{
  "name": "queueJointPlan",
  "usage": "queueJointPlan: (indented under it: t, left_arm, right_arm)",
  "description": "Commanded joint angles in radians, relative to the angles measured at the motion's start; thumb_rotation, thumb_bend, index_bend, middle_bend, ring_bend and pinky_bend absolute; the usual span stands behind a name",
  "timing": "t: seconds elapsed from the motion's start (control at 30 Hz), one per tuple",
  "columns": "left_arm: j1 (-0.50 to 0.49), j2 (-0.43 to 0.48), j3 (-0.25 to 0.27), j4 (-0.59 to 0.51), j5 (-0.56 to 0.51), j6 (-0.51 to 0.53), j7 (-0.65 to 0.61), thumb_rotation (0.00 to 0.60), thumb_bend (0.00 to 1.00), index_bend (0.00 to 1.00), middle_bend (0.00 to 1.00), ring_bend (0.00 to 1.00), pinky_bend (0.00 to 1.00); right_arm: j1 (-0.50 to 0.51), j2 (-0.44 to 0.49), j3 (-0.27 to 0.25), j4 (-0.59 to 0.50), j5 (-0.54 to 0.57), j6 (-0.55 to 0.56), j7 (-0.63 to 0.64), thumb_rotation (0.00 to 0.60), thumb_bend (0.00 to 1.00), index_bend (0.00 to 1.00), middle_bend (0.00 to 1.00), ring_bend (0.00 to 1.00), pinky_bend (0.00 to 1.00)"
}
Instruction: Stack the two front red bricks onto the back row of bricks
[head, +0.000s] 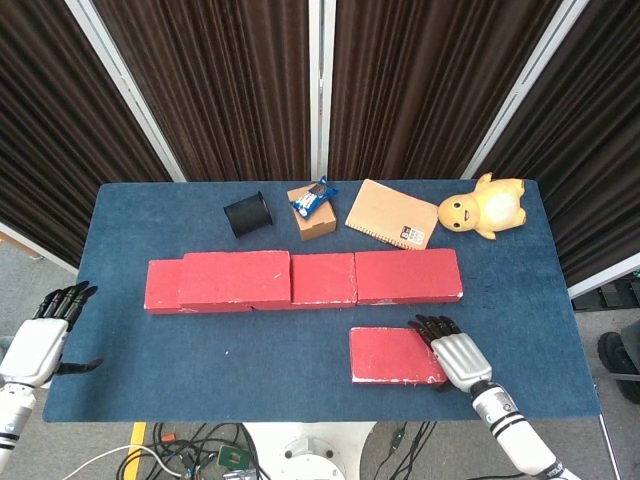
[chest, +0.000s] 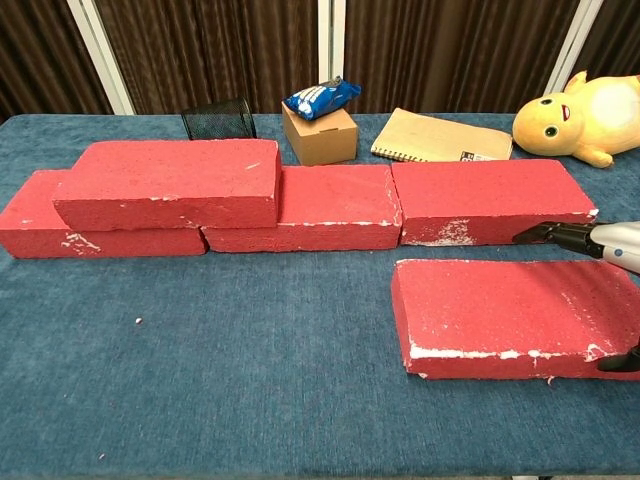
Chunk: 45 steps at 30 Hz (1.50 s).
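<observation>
One red brick (head: 235, 278) lies stacked on the left part of the back row (head: 400, 276), seen in the chest view as the top brick (chest: 170, 185) over the row (chest: 330, 205). A single front brick (head: 392, 355) lies flat at the near right, also in the chest view as the front brick (chest: 500, 315). My right hand (head: 455, 355) lies over that brick's right end, its fingers (chest: 560, 235) stretched past the far edge and its thumb by the near edge; no firm grip shows. My left hand (head: 40, 340) hangs open beyond the table's left edge.
Behind the row stand a black mesh cup (head: 247, 214), a small cardboard box (head: 313, 216) with a blue packet on it, a tan notebook (head: 391, 213) and a yellow plush toy (head: 485, 207). Bare blue cloth (head: 250, 350) covers the near left.
</observation>
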Motion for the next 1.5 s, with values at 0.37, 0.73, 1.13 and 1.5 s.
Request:
queueJointPlan:
  t: [0.37, 0.73, 1.13, 1.5]
  left_arm:
    - [0.007, -0.002, -0.015, 0.025, -0.006, -0.020, -0.008, 0.600, 0.00, 0.01, 0.00, 0.00, 0.00]
    - [0.015, -0.005, -0.023, 0.044, -0.001, -0.028, -0.035, 0.600, 0.00, 0.01, 0.00, 0.00, 0.00]
    - [0.021, 0.000, -0.029, 0.032, 0.007, -0.029, -0.037, 0.600, 0.00, 0.01, 0.00, 0.00, 0.00]
    - [0.021, 0.015, -0.033, 0.019, 0.006, -0.043, -0.063, 0.600, 0.00, 0.01, 0.00, 0.00, 0.00]
  right_arm:
    - [0.080, -0.051, 0.020, 0.074, 0.058, -0.112, 0.067, 0.600, 0.00, 0.00, 0.00, 0.00, 0.00]
    - [0.081, -0.078, 0.010, 0.118, -0.022, -0.073, 0.139, 0.600, 0.00, 0.00, 0.25, 0.11, 0.00]
    - [0.081, -0.019, 0.021, 0.074, -0.097, -0.003, 0.191, 0.600, 0.00, 0.00, 0.33, 0.19, 0.00]
    - [0.225, 0.122, 0.169, 0.075, -0.079, -0.074, 0.210, 0.600, 0.00, 0.00, 0.30, 0.19, 0.00]
